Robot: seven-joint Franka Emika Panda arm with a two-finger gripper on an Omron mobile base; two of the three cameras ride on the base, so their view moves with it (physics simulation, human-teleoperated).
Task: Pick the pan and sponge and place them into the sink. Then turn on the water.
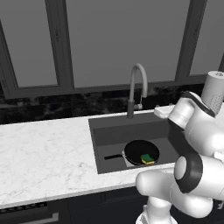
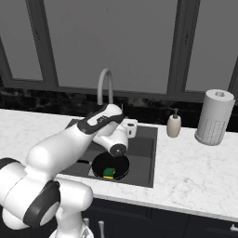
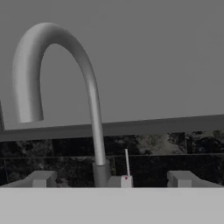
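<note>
A: Start with the big things. What lies where?

B: The white marble tabletop (image 1: 43, 153) carries the dark sink (image 1: 114, 132), set into it. The black pan (image 1: 140, 151) lies on the sink floor toward the front, handle pointing left in the left base view, and the yellow-and-green sponge (image 1: 147, 158) sits inside the pan. A paper towel roll (image 2: 214, 117) and a soap pump bottle (image 2: 174, 124) stand on the tabletop to the right of the sink.

A: So both things are in. What remains?

B: The water, I judge. No stream runs from the arched faucet (image 1: 136, 87), so turning it on is the step in hand.

A: And the gripper?

B: The gripper (image 3: 111, 180) is spread wide and holds nothing. In the hand view its fingertips (image 3: 40, 178) stand either side of the faucet base, facing the thin upright lever (image 3: 127, 162) beside the stem.

A: What does the next move call for?

B: Likely a short advance toward that lever, then a push to swing it. The lever is slim, so aim matters; a miss would strike the stem instead.
</note>
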